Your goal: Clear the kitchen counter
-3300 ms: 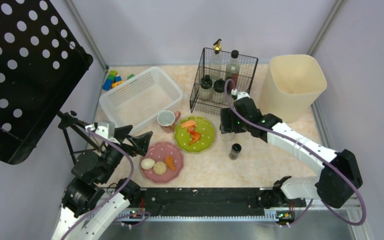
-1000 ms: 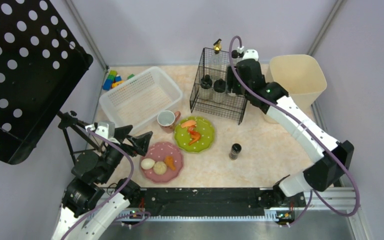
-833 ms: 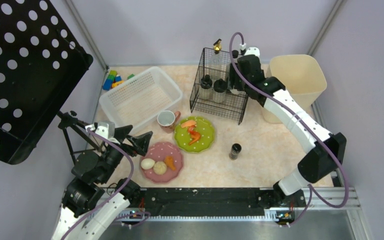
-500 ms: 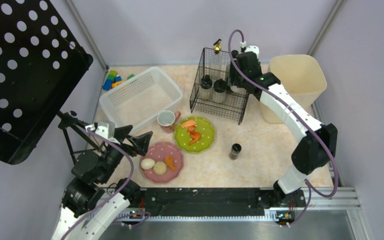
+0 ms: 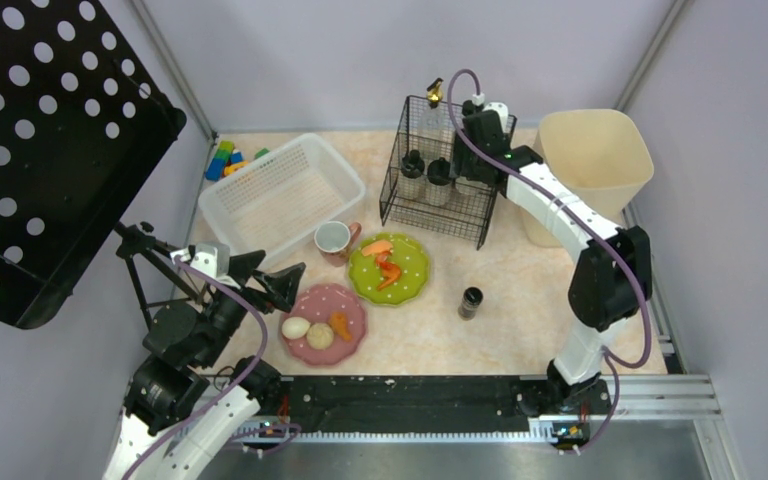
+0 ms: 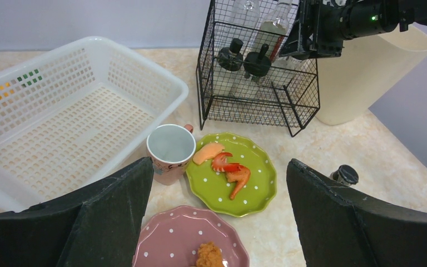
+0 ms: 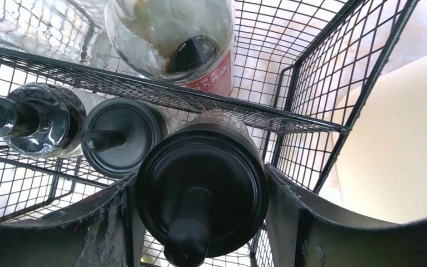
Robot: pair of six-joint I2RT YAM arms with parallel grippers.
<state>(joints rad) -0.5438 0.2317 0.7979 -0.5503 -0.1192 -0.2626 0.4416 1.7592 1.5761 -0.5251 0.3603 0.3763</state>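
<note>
Kitchen counter (image 5: 520,300): beneath everything, metal rails at edges.
On it, seen from top:
- wire rack (image 5: 435,210) at 12 o'clock, stocked with bottles
- beige bin (image 5: 615,180) at 2
- white basket (image 5: 280,190) at 10
- mug (image 5: 333,240) and green plate (image 5: 410,270) with food, centre
- pink plate (image 5: 345,300) at 7
- small dark jar (image 5: 471,301) at 5, standing alone

Right gripper (image 7: 197,222): at rack's right end, clamped on black-lidded bottle (image 7: 205,167), wires close around.
Left gripper (image 6: 217,183): spread wide, holding nothing, high above the counter.

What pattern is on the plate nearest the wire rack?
Round green plate: white polka dots; clearest in left wrist view.
</note>
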